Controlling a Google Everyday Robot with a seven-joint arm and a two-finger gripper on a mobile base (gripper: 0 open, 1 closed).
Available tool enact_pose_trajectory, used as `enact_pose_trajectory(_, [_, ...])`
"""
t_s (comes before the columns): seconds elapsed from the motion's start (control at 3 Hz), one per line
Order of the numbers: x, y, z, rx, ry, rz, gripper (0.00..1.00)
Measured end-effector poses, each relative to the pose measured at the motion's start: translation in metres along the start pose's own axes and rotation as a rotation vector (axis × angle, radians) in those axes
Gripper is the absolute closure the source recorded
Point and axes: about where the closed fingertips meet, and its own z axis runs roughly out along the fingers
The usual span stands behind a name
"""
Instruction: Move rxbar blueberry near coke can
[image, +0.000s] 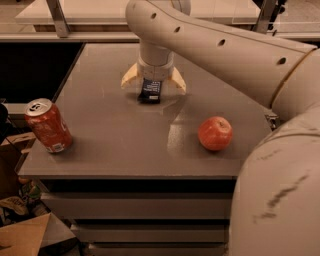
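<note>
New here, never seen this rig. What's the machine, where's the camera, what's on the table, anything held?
The pale tube is the robot's arm, reaching in from the right. One camera looks down at the table; its mount is not on record. The arm ends in a two-finger gripper, down at the table's far middle, open, one finger each side of the rxbar blueberry, a dark bar lying flat. Nothing is gripped. The coke can stands near the front left edge; an apple sits front right.

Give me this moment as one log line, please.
gripper: open, straddling rxbar blueberry, far side of table | coke can: standing, front-left edge | apple: right | bar not yet near can
</note>
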Motion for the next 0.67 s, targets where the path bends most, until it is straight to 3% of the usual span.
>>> enact_pose_trajectory(0.33, [-0.0084,0.0006,0.0094,-0.004,0.004,-0.001,0.00])
enact_pose_trajectory(0.67, [-0.0157,0.0020,0.0144,-0.006,0.009,-0.011,0.19])
